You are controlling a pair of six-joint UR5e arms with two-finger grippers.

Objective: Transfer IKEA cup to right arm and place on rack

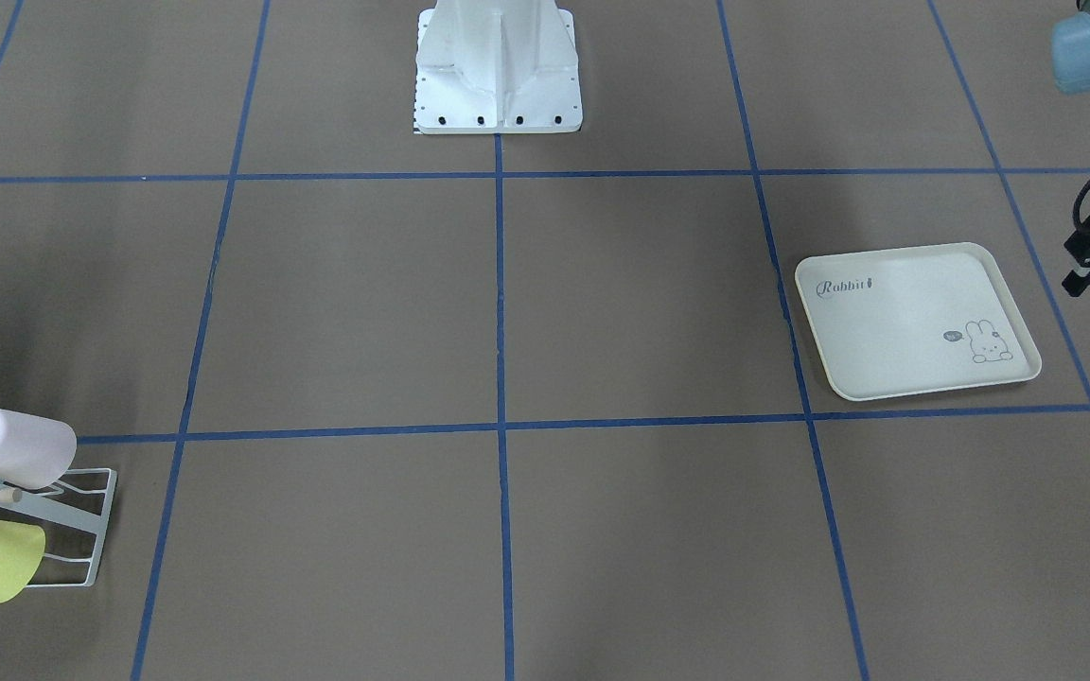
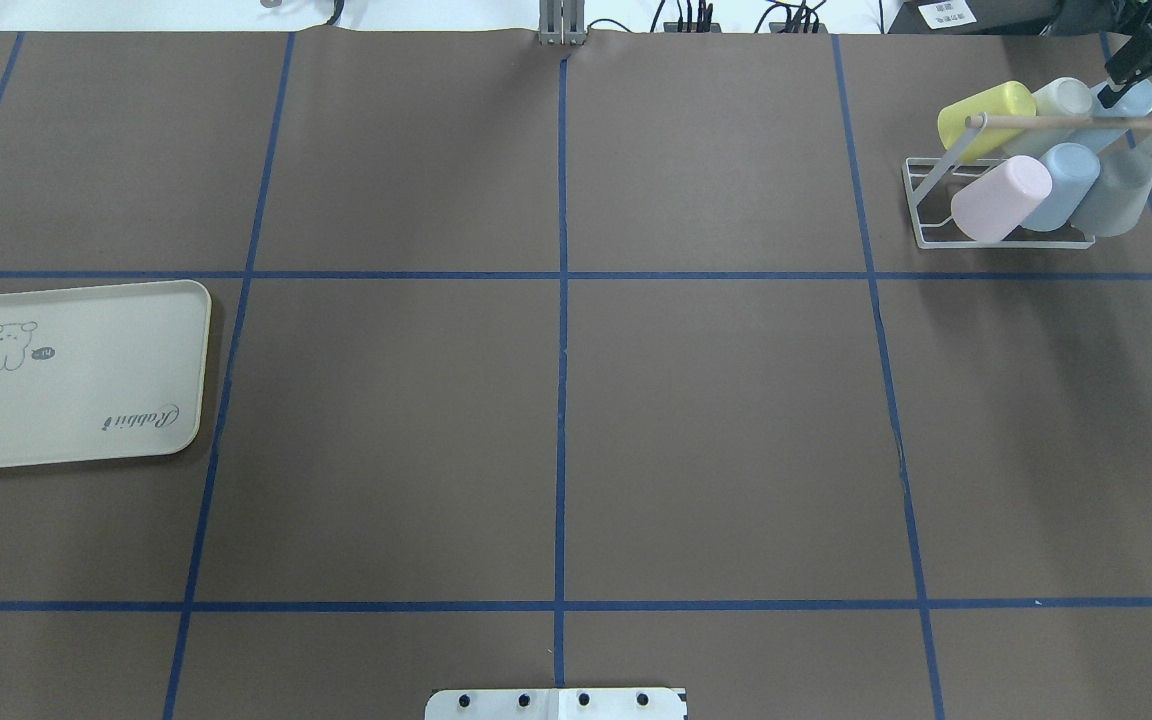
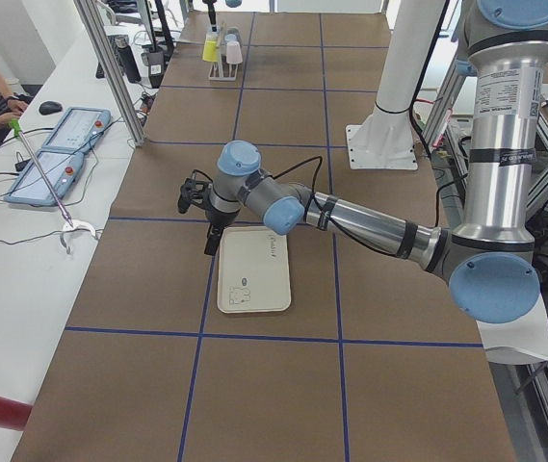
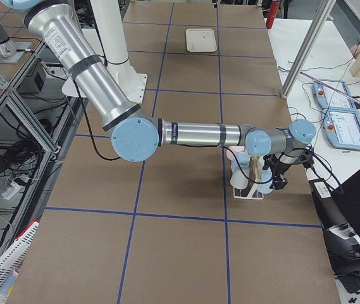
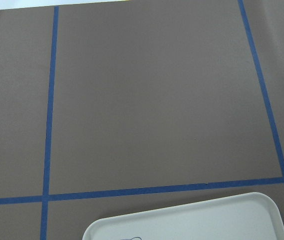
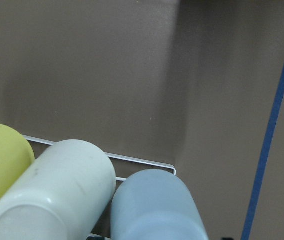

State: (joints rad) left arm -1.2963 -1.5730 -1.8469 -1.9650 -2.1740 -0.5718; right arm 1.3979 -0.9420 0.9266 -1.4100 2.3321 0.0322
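Overhead view: the white wire rack (image 2: 914,205) stands at 2 o'clock on the table. A wooden rod (image 2: 1066,121) runs across its top.

Six cups lean on the rack. On the far row are the yellow cup (image 2: 986,115), pale cup (image 2: 1061,97) and light-blue cup (image 2: 1131,100). On the near row are the pink cup (image 2: 1001,198), blue cup (image 2: 1061,180) and grey cup (image 2: 1116,190). Every cup in view is on the rack, and neither gripper carries one.

The right gripper (image 2: 1126,62) hangs at 1 o'clock of the rack, just beside the light-blue cup at the rod's end. Only a dark sliver of it shows at the frame corner, and its fingers are opening, but I cannot tell whether it touches the cup.

The left gripper (image 1: 1089,265) hovers at 3 o'clock of the rabbit tray (image 1: 886,322) in the front-facing view. The frame edge cuts it off, but its fingers are wide open.

Judgement: the handover is done and this is the tail of the placing step. The IKEA cup is most likely the light-blue one nearest the right gripper.

Next move: confirm the fingers are off the cup. Then lift the right arm (image 4: 198,134) up and away toward 12 o'clock, clear of the rod end. A sideways drag could catch the rod or tip the neighbouring cups.
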